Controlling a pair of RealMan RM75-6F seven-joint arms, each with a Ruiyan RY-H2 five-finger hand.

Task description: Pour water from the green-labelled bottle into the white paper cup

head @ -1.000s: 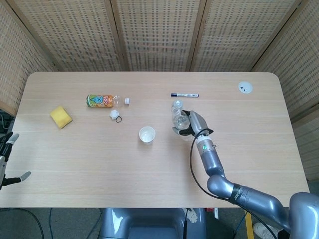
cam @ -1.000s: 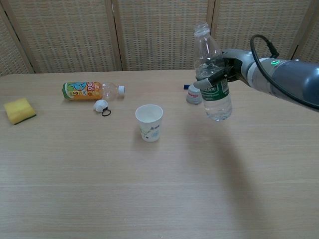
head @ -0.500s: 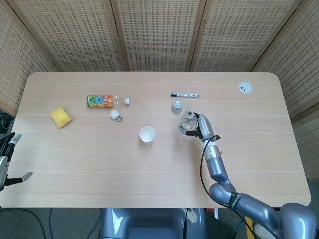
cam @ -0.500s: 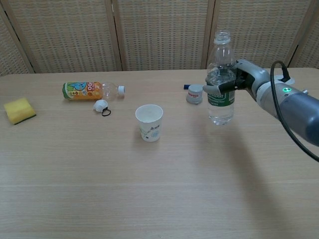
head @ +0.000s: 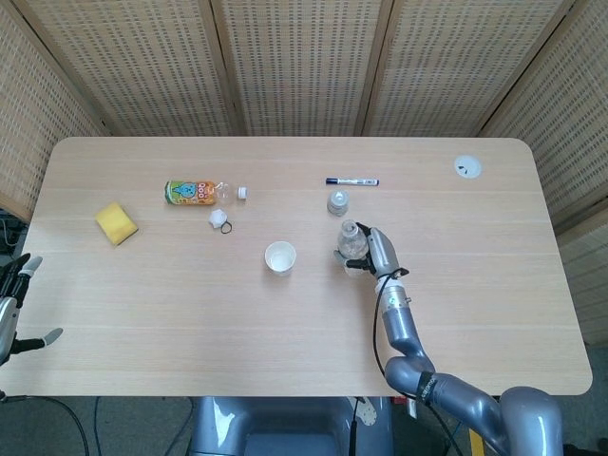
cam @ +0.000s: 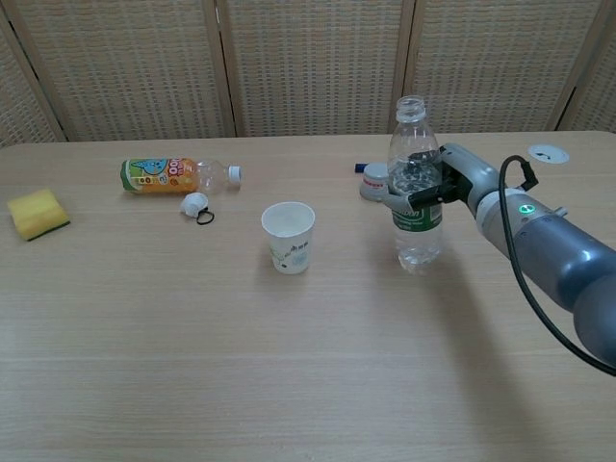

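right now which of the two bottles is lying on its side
The orange-labelled bottle at the table's left lies on its side, untouched. The green-labelled bottle stands upright, held by the right hand.

Light wooden table [head: 190, 304] with rounded corners. On it: yellow sponge [head: 116, 222] at far left; orange-labelled bottle lying on its side [head: 195, 192]; small white cap [head: 218, 218] just beside it; white paper cup [head: 280, 257] upright near centre; blue-capped white marker pen [head: 351, 180] toward the far edge.

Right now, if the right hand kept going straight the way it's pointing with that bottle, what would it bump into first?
The right hand holding the green-labelled bottle points across the table, away from the robot. Likely first in that line is the small cap, with the marker pen just beyond. Depth is unclear, so it might pass beside the cap.
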